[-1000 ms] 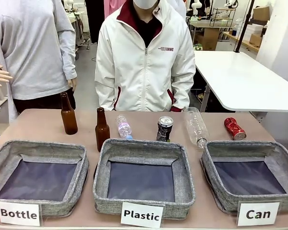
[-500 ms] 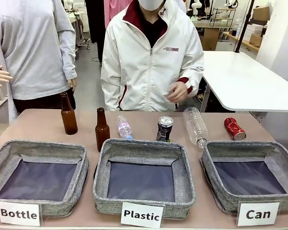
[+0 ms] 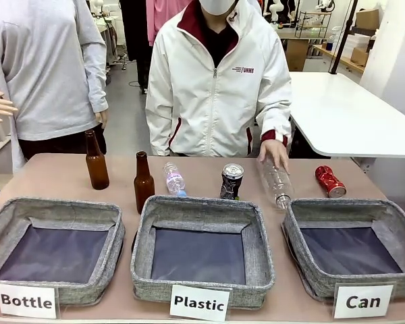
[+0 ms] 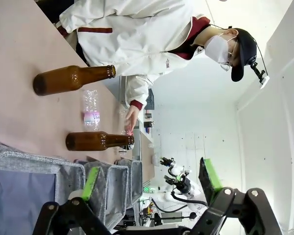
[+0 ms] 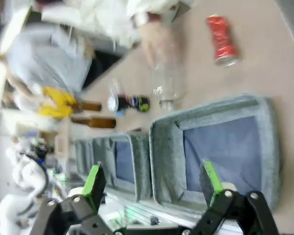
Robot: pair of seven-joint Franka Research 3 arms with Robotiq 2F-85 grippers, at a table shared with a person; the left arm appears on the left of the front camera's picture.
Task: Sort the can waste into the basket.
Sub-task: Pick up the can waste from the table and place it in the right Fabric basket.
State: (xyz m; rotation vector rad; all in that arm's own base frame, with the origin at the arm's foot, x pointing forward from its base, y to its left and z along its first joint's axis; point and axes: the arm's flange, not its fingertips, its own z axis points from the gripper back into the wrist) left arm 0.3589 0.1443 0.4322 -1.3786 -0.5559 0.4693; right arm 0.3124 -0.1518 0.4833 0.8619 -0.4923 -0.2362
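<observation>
Across the middle of the front view, behind three grey baskets, I see the waste laid out in a row on the table (image 3: 54,177). Just right of centre the black can (image 3: 231,181) stands upright, close behind the far wall of the basket marked "Plastic" (image 3: 259,251). At the right end of the row the red can (image 3: 330,181) lies on its side, dented, a little beyond the far rim of the basket marked "Can" (image 3: 295,237). That basket sits at the lower right with its white card (image 3: 362,301) in front, and both cans are outside it.

Between the two cans a large clear bottle (image 3: 277,181) lies on its side. The person's hand (image 3: 275,152) reaches its far end, but I cannot tell if the fingers press on it. Left of the black can lie a small clear bottle (image 3: 174,179) and, upright, two brown bottles (image 3: 144,181).

Along the bottom edge of the left wrist view, my left gripper (image 4: 149,182) has its fingers spread wide, nothing between them.

Low in the right wrist view, which is blurred, my right gripper (image 5: 152,180) is likewise spread apart and empty, with the "Can" basket just beyond its fingers.
</observation>
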